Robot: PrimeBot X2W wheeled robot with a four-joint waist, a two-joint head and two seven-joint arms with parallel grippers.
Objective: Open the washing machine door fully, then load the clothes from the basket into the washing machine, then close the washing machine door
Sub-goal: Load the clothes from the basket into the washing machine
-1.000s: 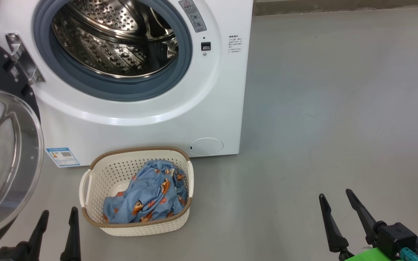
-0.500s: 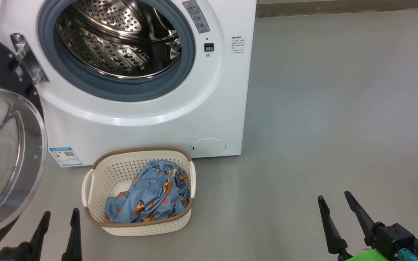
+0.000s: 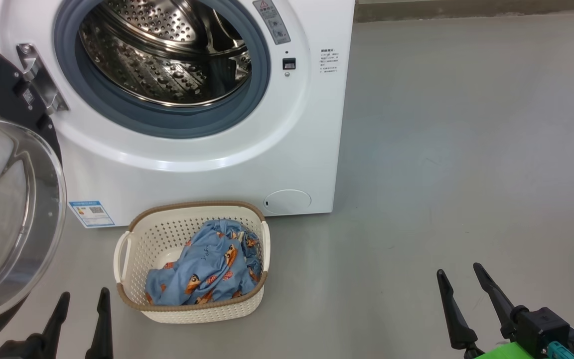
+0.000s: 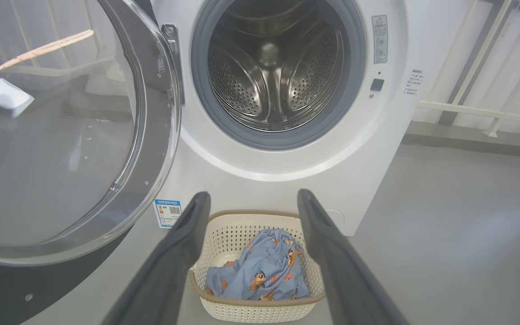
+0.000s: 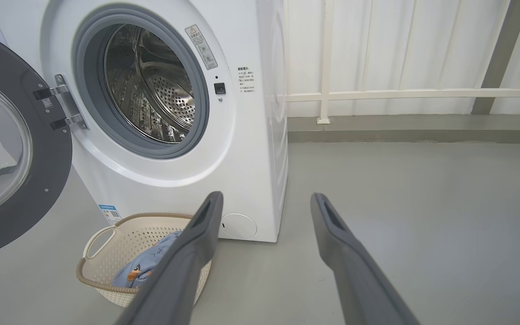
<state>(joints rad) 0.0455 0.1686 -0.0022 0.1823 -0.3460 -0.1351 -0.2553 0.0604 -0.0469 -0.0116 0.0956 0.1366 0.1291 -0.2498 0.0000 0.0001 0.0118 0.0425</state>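
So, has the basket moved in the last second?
No. The basket holds its place relative to the round cap on the washer; the slight shift is the camera's.

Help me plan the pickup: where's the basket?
Head view, lower left of centre: the basket sits on the floor before the washing machine, right of its open door.

Bare laundry corner: white washing machine (image 3: 207, 169), clothes basket (image 3: 202, 311), grey floor (image 3: 466, 149), white railing (image 5: 400, 94) behind.

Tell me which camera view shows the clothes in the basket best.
Head view: it looks down on the clothes, unobstructed in the basket. Left wrist view shows them too, at a flatter angle. Right wrist view hides most behind a finger of the right gripper.
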